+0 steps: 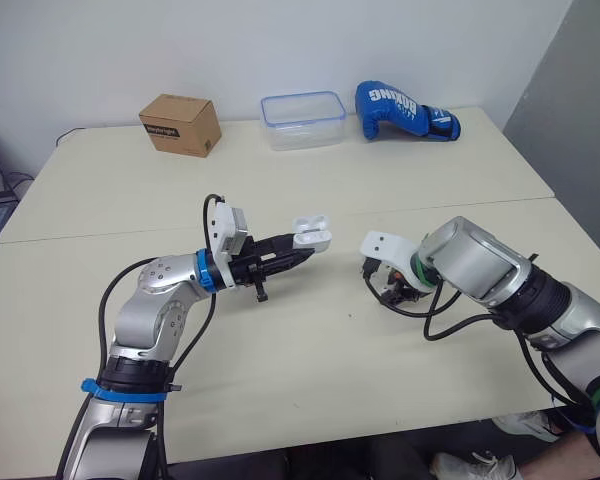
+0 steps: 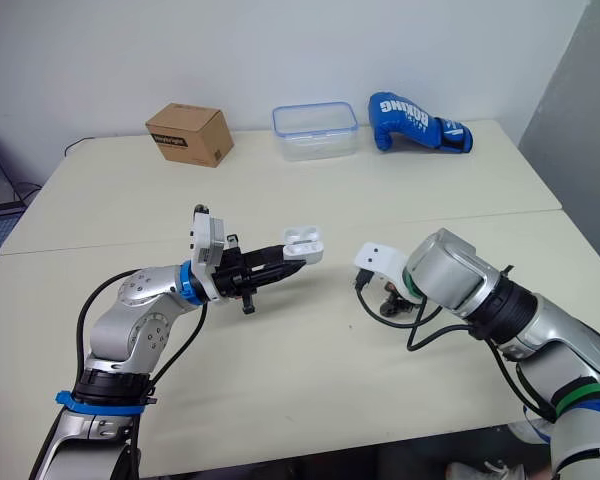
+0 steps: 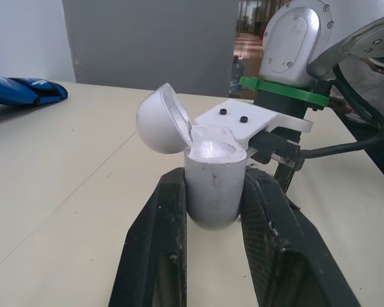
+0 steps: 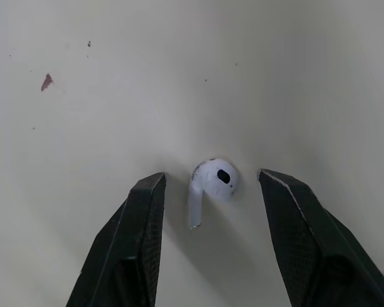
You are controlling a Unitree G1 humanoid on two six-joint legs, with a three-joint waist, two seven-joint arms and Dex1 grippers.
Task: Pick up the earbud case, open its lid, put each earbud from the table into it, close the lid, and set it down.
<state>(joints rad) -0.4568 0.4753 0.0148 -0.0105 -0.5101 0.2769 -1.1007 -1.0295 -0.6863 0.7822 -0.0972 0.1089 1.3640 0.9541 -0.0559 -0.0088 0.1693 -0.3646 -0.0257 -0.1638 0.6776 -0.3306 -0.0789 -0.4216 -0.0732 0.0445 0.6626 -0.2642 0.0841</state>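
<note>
White earbud case [image 3: 210,185] clamped in left gripper [image 1: 300,248] above table [image 1: 280,340], lid open; right gripper [image 4: 212,174] fingers apart, straddling earbud [image 4: 216,178] lying on table; insertion, closing, set-down left

I read bright, even, diffuse overhead light across the table [image 1: 310,370], with no hard glare. The earbud [image 4: 215,180] throws a soft shadow onto the surface just beside it. The open earbud case [image 3: 210,182] shows a mild highlight inside its top. A bright doorway [image 3: 248,25] sits behind it.
</note>
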